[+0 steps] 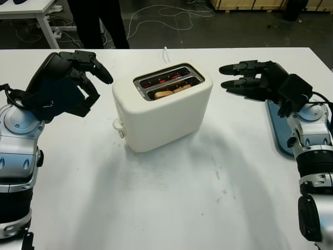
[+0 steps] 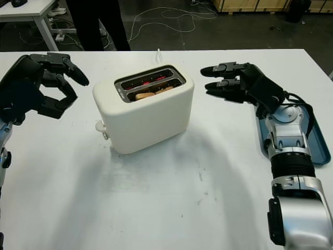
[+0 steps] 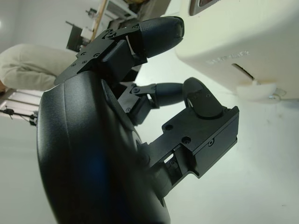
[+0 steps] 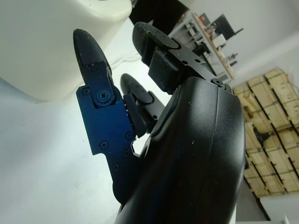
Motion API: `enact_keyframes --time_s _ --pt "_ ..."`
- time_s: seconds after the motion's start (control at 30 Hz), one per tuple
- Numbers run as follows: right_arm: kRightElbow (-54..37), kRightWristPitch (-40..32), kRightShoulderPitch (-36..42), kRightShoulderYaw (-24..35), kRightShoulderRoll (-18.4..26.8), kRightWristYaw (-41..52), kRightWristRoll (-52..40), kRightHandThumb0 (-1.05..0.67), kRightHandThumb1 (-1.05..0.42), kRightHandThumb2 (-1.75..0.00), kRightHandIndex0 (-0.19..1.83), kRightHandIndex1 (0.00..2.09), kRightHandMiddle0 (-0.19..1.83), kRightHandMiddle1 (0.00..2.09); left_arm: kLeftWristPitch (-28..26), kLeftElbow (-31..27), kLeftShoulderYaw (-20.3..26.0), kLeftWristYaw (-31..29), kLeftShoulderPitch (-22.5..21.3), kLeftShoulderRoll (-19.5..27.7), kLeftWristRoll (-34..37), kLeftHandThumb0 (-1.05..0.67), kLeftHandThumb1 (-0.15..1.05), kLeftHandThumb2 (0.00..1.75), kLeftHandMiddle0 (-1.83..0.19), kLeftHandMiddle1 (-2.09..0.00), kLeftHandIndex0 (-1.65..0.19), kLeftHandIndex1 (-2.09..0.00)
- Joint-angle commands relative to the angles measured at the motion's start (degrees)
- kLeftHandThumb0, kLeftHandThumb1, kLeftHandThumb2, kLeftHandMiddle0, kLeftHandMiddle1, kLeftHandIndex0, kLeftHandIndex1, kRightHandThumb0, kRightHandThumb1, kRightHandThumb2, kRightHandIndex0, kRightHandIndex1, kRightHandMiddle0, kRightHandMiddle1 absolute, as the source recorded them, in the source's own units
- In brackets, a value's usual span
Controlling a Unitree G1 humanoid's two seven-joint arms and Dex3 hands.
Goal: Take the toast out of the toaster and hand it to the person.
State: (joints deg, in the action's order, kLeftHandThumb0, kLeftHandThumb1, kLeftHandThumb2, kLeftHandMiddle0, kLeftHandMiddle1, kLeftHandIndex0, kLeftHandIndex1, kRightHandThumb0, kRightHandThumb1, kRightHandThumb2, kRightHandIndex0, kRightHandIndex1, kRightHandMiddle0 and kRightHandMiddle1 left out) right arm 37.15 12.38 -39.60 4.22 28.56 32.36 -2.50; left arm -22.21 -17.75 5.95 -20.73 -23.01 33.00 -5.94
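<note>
The toaster (image 1: 162,107) stands in the middle of the white table (image 1: 171,208), and I take it as the landmark for all places. The toast (image 1: 171,91) sits deep in the slot nearer to the robot – only its brown top edge shows, level with the slot opening. The farther slot glows red inside.

The left robot hand (image 1: 78,83) hangs in the air on the left side of the toaster, close to it but not touching. Its fingers (image 3: 196,95) are curled inward and they pinch nothing. The right robot hand (image 2: 229,83) is on the right side of the toaster, at the height of its top, also apart from it. It is open and holds nothing, with the fingers pointing toward the toaster.

Behind the toaster, beyond the far edge of the table, stands a person (image 1: 99,21) in dark trousers. To the right of the toaster, under the right forearm, lies a blue tray (image 2: 317,146).

In my judgement the task is at its beginning: nothing is done yet – the reaching into the slot, the lifting of the toast and the handing over to the person are all left.
</note>
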Motion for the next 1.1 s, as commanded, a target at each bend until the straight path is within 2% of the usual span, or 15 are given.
enact_keyframes --time_s 0.0,0.2,0.5,0.8,1.07 --pt "0.1 1.3 0.9 0.4 0.0 -0.1 -0.4 -0.52 -0.81 0.0 0.9 0.01 0.8 0.0 0.3 0.2 0.1 0.1 0.5 0.1 -0.1 0.2 0.29 1.17 -0.82 -1.28 -0.76 -1.1" --pt "0.3 0.6 0.6 0.5 -0.1 0.0 -0.6 -0.52 -0.81 0.0 0.89 0.0 0.79 0.0 -2.3 -1.2 -0.4 0.1 0.3 0.2 -0.5 0.23 0.32 1.16 -0.8 -1.28 -0.74 -1.1" --pt "0.1 0.6 0.6 0.4 -0.1 0.0 -0.5 -0.52 -0.81 0.0 0.89 0.0 0.8 0.0 -1.2 -1.2 -0.1 0.4 0.7 -0.1 -0.4 0.24 0.31 1.15 -0.82 -1.29 -0.76 -1.12" --pt "0.6 1.0 0.4 0.5 -0.2 0.3 -0.7 -0.53 -0.81 0.0 0.89 0.01 0.8 0.0 -3.7 -2.1 -0.5 0.1 0.4 0.2 -0.7 0.22 0.34 1.13 -0.78 -1.29 -0.72 -1.11" --pt "0.0 0.0 0.3 0.5 -0.2 0.4 -1.0 -0.52 -0.81 0.0 0.88 0.0 0.8 0.0 -3.6 -2.4 -0.4 0.1 0.6 0.2 -0.7 0.24 0.35 1.12 -0.8 -1.3 -0.73 -1.12"
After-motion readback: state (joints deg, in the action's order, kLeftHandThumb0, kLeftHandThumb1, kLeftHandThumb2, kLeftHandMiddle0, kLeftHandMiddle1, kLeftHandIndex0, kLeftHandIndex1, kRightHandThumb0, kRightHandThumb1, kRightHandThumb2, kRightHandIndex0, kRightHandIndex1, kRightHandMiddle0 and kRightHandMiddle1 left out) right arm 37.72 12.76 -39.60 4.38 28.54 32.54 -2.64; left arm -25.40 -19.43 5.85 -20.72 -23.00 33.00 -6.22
